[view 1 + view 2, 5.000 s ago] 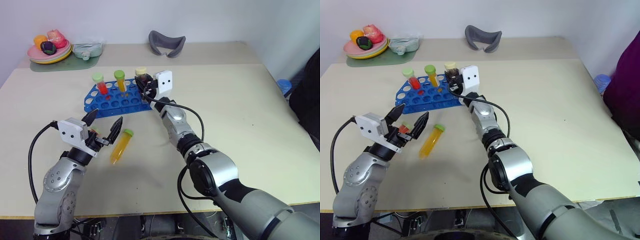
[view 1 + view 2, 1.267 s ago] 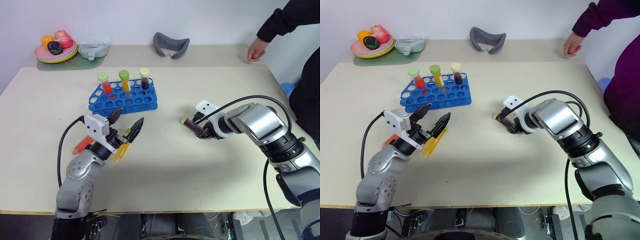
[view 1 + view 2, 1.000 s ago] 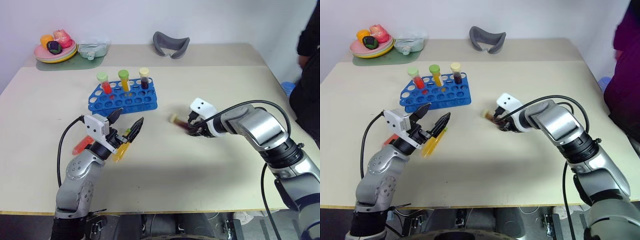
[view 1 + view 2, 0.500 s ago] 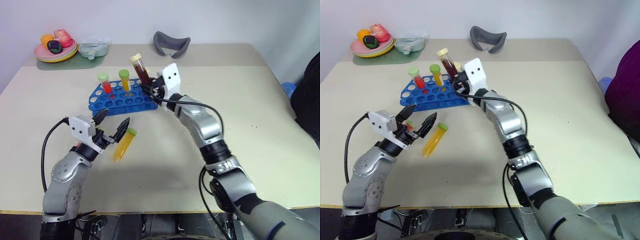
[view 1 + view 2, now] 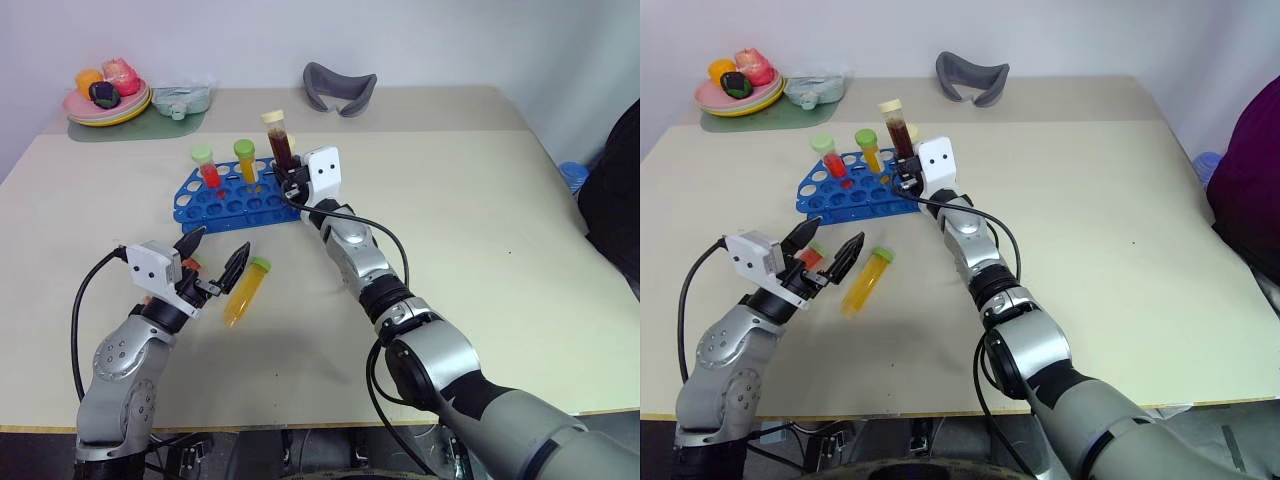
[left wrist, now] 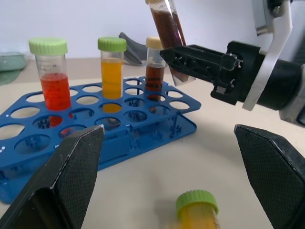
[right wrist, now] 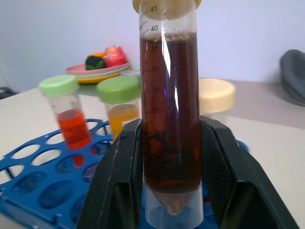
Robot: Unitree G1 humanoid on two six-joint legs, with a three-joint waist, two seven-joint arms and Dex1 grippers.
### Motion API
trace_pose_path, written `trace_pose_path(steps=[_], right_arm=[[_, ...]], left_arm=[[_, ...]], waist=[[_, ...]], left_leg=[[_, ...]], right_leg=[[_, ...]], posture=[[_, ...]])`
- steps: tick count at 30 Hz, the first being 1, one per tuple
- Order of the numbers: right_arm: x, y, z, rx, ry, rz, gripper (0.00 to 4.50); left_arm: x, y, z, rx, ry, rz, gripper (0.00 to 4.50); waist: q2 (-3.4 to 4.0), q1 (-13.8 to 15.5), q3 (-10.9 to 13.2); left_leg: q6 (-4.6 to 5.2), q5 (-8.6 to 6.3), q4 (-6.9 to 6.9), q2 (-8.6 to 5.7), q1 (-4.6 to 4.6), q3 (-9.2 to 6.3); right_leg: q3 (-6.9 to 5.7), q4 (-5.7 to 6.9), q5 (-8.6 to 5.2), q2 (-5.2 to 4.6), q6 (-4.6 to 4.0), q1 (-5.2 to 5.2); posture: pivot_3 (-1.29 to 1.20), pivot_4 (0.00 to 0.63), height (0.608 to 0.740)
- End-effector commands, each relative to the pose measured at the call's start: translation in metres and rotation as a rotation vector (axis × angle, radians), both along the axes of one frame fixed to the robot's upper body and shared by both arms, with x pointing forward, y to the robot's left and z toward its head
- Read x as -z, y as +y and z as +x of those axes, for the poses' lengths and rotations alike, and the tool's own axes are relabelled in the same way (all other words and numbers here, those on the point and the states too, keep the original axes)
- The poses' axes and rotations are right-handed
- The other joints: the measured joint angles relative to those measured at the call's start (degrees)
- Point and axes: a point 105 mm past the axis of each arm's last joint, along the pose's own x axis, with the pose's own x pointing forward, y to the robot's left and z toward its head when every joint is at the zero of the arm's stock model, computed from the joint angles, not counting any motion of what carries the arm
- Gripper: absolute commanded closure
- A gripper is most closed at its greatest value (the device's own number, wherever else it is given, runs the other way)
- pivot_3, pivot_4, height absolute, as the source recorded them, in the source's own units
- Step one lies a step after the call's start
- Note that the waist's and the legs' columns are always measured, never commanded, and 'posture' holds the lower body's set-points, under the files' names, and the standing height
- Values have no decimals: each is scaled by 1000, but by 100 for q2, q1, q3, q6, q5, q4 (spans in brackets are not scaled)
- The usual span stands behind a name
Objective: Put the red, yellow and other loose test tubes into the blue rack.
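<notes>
The blue rack (image 5: pixel 235 198) stands at the table's middle left and holds a red tube (image 5: pixel 207 166), a yellow tube (image 5: pixel 245 160) and a brown one (image 6: pixel 153 64). My right gripper (image 5: pixel 291 180) is shut on a dark brown, cream-capped tube (image 5: pixel 279 140), nearly upright just above the rack's right end (image 7: pixel 170 109). A loose yellow tube (image 5: pixel 245 291) with a green cap lies on the table in front of the rack. My left gripper (image 5: pixel 215 264) hangs open just left of it, holding nothing. A loose red tube (image 5: pixel 810 257) lies partly hidden under that gripper.
A plate of fruit (image 5: pixel 100 100) on a green tray (image 5: pixel 150 122) sits at the back left beside a pale container (image 5: pixel 182 97). A grey curved object (image 5: pixel 338 88) lies at the back middle. A person's dark clothing (image 5: pixel 612 200) is at the right edge.
My right gripper carried the brown tube from low over the table's middle up and left to the rack's right end, turning it upright. My left gripper drew slightly left, off the yellow tube.
</notes>
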Motion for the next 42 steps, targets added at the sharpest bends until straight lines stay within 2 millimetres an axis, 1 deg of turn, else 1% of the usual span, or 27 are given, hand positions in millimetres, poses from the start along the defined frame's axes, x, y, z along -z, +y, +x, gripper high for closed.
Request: trace_pose_path(steps=[1, 4, 7, 12, 16, 18, 21, 24, 27, 28, 30, 31, 35, 37, 40, 42], right_arm=[[-7, 5, 0, -1, -32, 11, 2833], [-1, 4, -1, 4, -20, 4, 2833], [1, 4, -1, 6, -21, -1, 2833], [-8, 1, -4, -37, -65, 27, 2833], [-23, -6, -11, -83, -151, 64, 2833], [-31, -13, -16, -98, -193, 76, 2833], [-41, -29, -24, -133, -217, 61, 2833], [-39, -41, -36, -242, -138, 28, 2833], [-36, -54, -49, -323, -52, -48, 2833], [-31, -65, -52, -311, -29, -139, 2833], [-19, -92, -56, -261, 36, -326, 2833], [-14, -104, -59, -256, 84, -382, 2833], [0, -139, -76, -253, 177, -621, 2833], [6, -153, -83, -254, 231, -699, 2833], [24, -181, -93, -228, 363, -865, 2833], [28, -191, -97, -228, 403, -902, 2833]], left_arm=[[-16, -3, -3, 6, -61, 5, 0], [-17, -4, -3, 9, -63, 7, 0], [-17, -4, -3, 13, -64, 7, 0], [-18, -5, -4, 19, -65, 7, 0], [-15, -7, -6, 30, -55, 4, 0], [-14, -7, -6, 35, -50, 5, 0], [-14, -8, -6, 36, -52, 2, 0], [-14, -9, -5, 33, -54, -5, 0], [-12, -11, -7, 35, -50, -11, 0], [-11, -12, -7, 37, -45, -13, 0], [-10, -13, -7, 42, -41, -17, 0], [-10, -14, -6, 45, -41, -19, 0], [-13, -19, -3, 61, -47, -25, 0], [-14, -22, -2, 68, -49, -28, 0], [-15, -26, 0, 81, -50, -31, 0], [-16, -28, 2, 94, -49, -35, 0]], waist=[[0, -33, 0], [3, -39, 2], [3, -39, 2], [4, -33, 2], [4, -29, 2], [4, -24, 2], [5, -13, 3], [5, -5, 3], [6, -12, 3], [6, -13, 3], [9, -10, 5], [9, 9, 5], [9, 45, 5], [10, 45, 6], [10, 42, 6], [8, 65, 7]], left_leg=[[0, 0, -2, 0, 1, 0], [-3, 2, -6, 1, 0, 0], [-4, 2, -6, 2, 0, 1], [-3, 2, -6, 1, 0, 1], [-4, 2, -7, 1, -1, 0], [-3, 2, -7, 0, -1, 0], [-3, 1, -7, 1, -1, -2], [-2, 0, -7, -1, -2, -3], [0, 0, -7, 0, -2, -4], [1, -1, -8, 0, -2, -4], [9, -6, -9, -1, -2, -3], [15, -9, -8, -1, -2, -4], [41, -24, -5, -6, -2, -3], [42, -24, -6, -5, -1, -3], [43, -25, -6, -5, -1, -2], [44, -25, -5, -5, -1, -4]], right_leg=[[0, 0, 0, 0, 0, 0], [1, 2, 0, 0, -1, -4], [1, 2, 0, 0, -1, -5], [1, 2, 0, -2, -1, -4], [1, 2, 0, -2, -1, -4], [1, 2, 0, -3, 0, -4], [1, 2, 0, -4, 0, -4], [1, 1, 0, -8, 0, -2], [1, 1, 0, -8, 0, -3], [1, 1, 0, -8, 0, -3], [1, -1, 0, -9, 0, -4], [1, -2, 0, -10, 0, -3], [0, -6, 0, -15, 0, -1], [0, -7, 0, -13, -1, -1], [0, -9, 0, -11, -1, 0], [0, -11, 0, -11, -1, 2]], posture=[[0, 150, 735], [0, 150, 735], [0, 150, 735], [0, 150, 735], [0, 150, 735], [0, 150, 735], [0, 150, 735], [0, 150, 735], [0, 150, 735], [0, 150, 735], [0, 150, 735], [0, 150, 735], [0, 150, 735], [0, 150, 735], [0, 150, 735], [0, 150, 735]])
